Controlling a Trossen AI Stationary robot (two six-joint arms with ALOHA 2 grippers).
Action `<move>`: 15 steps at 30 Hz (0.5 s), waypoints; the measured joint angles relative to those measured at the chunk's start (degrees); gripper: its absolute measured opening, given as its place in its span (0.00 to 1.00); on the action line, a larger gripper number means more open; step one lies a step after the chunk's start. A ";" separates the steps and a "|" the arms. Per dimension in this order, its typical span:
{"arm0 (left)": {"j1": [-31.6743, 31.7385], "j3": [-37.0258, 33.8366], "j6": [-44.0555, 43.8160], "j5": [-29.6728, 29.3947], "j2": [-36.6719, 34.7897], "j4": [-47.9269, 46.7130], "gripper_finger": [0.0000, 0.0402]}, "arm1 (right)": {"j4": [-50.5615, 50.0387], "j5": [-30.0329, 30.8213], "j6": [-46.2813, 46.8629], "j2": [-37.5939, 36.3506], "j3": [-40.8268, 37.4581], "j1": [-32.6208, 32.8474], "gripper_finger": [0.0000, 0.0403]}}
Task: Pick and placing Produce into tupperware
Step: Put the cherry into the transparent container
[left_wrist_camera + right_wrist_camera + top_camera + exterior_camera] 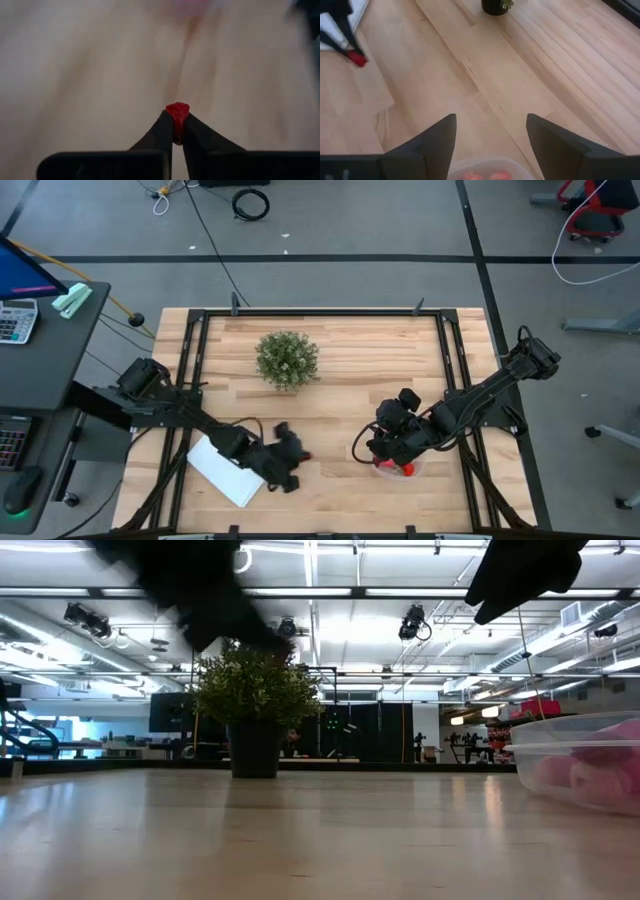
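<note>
Even bright overhead light in high view; soft short shadows under arms on pale wooden slatted table (340, 380). Low view: long ceiling strip lights (300, 592) glare at top, sheen on tabletop, dark arm upper left motion-blurred. Left wrist view: background fully blurred, only small red toy piece (177, 112) between dark fingers sharp. Right wrist view: slightly soft.

Around my wooden table (330, 395) lies grey floor (350, 220); a desk (40, 350) stands left, ceiling lights (300, 590) glow.
</note>
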 joint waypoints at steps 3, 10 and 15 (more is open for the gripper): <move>2.28 3.52 14.72 -1.74 0.00 13.35 0.09 | 0.00 0.27 -0.06 0.00 0.00 -0.22 0.62; 6.97 9.24 27.52 2.30 0.28 22.98 0.05 | -0.49 4.01 0.75 -4.21 0.01 -0.84 0.62; 10.27 9.58 25.82 3.06 6.55 28.67 0.06 | -1.72 6.31 0.18 -12.04 0.13 1.72 0.62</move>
